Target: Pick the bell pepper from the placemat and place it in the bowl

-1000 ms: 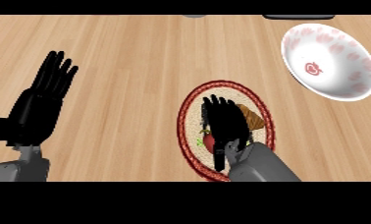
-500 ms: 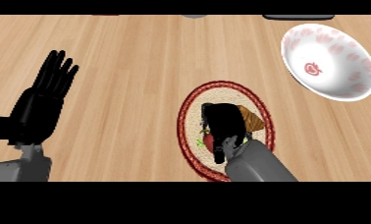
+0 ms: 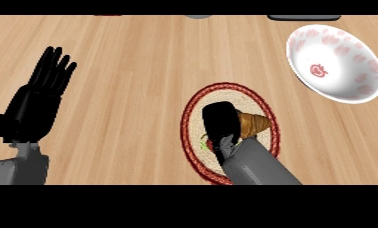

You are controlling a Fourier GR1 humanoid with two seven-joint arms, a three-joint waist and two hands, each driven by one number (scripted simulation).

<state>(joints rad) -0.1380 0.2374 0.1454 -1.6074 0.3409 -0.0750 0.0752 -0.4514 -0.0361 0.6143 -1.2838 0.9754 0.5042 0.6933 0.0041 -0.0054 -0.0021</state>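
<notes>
A round woven placemat (image 3: 193, 122) with a dark red rim lies at the middle of the wooden counter. My right hand (image 3: 220, 122) is over it with its fingers curled down round the bell pepper (image 3: 210, 144), of which only a red and green sliver shows at the hand's left. A brown cone-shaped piece (image 3: 255, 123) lies on the mat just right of the hand. The white bowl (image 3: 332, 62) with red flower marks stands at the right, apart from the hand. My left hand (image 3: 37, 102) rests open at the left edge, fingers up.
Dark objects peek in along the counter's far edge: one at the top right (image 3: 304, 17), a grey one near the middle (image 3: 198, 16). Bare wood lies between the placemat and the bowl.
My right hand's fingers have curled from straight to closed over the bell pepper on the placemat. The left hand has moved slightly up and to the left.
</notes>
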